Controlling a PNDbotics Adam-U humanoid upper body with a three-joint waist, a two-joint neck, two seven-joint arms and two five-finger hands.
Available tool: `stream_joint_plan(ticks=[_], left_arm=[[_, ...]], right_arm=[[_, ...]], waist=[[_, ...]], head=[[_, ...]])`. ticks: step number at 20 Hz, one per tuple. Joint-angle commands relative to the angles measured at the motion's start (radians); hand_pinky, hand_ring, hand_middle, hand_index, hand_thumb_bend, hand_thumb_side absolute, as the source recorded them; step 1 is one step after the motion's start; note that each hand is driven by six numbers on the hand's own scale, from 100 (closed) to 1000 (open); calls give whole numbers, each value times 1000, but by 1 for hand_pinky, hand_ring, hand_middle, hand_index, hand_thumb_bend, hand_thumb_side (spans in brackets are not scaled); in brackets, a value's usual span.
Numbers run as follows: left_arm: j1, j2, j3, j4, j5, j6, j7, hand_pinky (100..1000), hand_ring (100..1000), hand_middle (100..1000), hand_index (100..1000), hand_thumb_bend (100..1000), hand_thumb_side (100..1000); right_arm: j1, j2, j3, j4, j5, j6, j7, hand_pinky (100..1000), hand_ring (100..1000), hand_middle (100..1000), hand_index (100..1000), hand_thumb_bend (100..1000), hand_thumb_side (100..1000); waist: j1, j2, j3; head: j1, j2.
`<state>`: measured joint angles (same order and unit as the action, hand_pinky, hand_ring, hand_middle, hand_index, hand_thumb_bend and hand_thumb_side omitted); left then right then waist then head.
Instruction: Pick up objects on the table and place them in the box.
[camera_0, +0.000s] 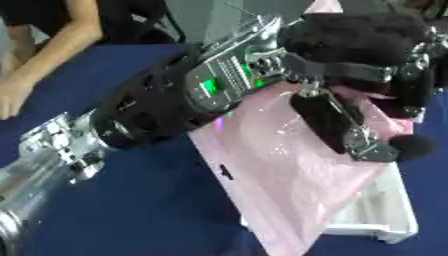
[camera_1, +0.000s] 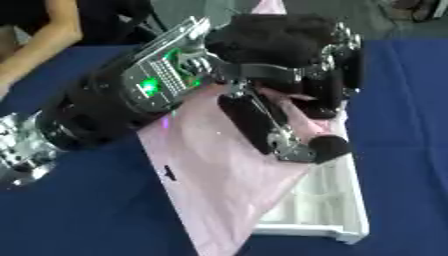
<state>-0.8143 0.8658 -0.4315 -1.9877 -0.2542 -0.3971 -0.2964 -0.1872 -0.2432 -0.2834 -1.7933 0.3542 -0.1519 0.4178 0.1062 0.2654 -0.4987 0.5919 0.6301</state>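
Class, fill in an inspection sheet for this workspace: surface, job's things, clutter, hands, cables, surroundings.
Surface: table covered in dark blue cloth.
Job's things: white box, largely covered by a pink bag held over it.
Clutter: nothing seen.
Hands: left hand above the pink bag and box, fingers curled round a pink fold; right hand not in view.
Cables: nothing seen.
Surroundings: a person's arm rests at the table's far left edge.
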Motion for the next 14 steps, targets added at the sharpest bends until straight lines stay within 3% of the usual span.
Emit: stream_joint_plan(ticks=[1, 14], left_arm=[[-7, 8, 0, -12, -46, 8, 9, 100, 100, 100, 137, 100, 360], [26, 20, 0, -12, -105, 32, 43, 100, 100, 100, 137, 100, 350]], right_arm=[[-16, -14, 1, -21, -9, -3, 7, 577, 653, 765, 918, 100, 819], [-16, -14, -3, -21, -10, -3, 7, 577, 653, 766, 917, 100, 819]], waist=[[0, -6, -9], [2, 0, -7]], head=[[4, -18], [6, -23]])
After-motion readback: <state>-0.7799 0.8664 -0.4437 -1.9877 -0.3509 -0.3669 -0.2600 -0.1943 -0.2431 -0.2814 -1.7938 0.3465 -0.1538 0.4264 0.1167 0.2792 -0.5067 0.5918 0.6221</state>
